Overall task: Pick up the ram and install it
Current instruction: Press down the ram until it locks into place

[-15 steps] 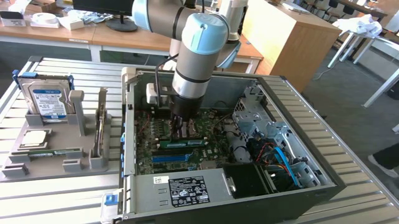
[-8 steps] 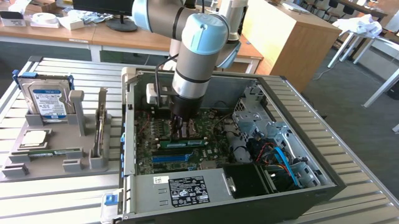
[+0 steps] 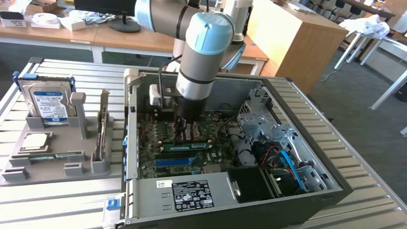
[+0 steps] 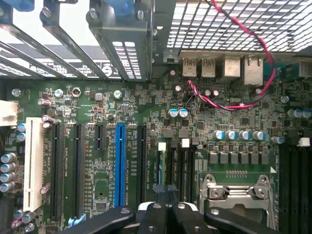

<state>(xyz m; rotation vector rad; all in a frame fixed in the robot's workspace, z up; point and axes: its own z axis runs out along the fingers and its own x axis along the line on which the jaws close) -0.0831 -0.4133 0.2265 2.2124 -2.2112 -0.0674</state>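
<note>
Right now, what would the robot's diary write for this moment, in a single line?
pincer: shut, down inside computer case | ram: green stick at pincer tip, over motherboard | seated or not: cannot tell

Case walls [image 3: 130,119] hem the motherboard [image 4: 97,112] — drive cage [image 3: 267,124], red cable [image 4: 234,105] crowd one side

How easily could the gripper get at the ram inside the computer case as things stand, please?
Probably easily: the gripper is already down inside the open case, right above the ram on the motherboard, with nothing visible between them. Whether they touch is unclear, and its jaws are shut.
</note>
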